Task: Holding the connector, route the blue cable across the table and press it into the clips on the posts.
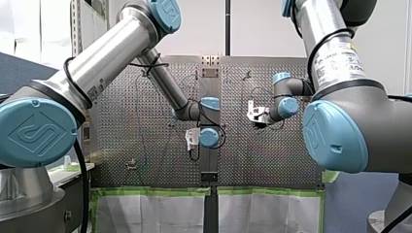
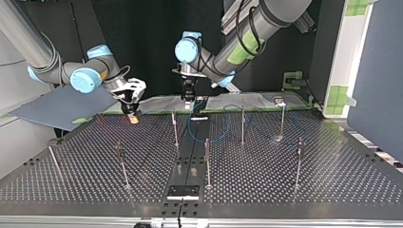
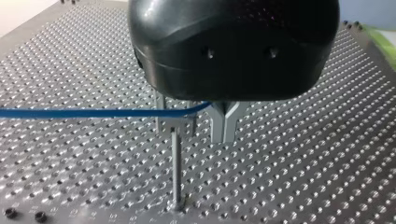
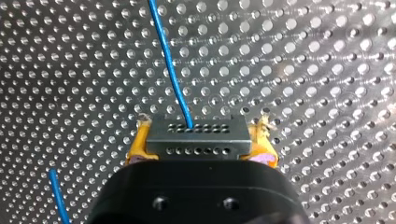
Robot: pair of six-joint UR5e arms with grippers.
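Observation:
In the right wrist view my right gripper (image 4: pixel 201 145) is shut on a dark grey connector (image 4: pixel 196 137), a yellow pad (image 4: pixel 137 144) on each side. The blue cable (image 4: pixel 170 65) leaves the connector's face and runs ahead over the perforated table. My left gripper (image 3: pixel 224 137) is black with metal fingers, and it is shut on the blue cable (image 3: pixel 93 113), which stretches taut to one side. Right beside those fingers stands a post (image 3: pixel 175 172) with a forked clip (image 3: pixel 175 122), and the cable passes just above the clip. In the top view my right gripper (image 2: pixel 132 115) hovers at the far left and my left gripper (image 2: pixel 188 101) at the far middle.
Several thin posts (image 2: pixel 206 161) stand across the perforated table (image 2: pixel 285 190). Slack blue cable (image 2: pixel 223 124) loops on the table behind the middle posts. A black plate (image 2: pixel 183 191) lies at the near edge. A blue-grey panel (image 2: pixel 62 109) lies at the top view's far left.

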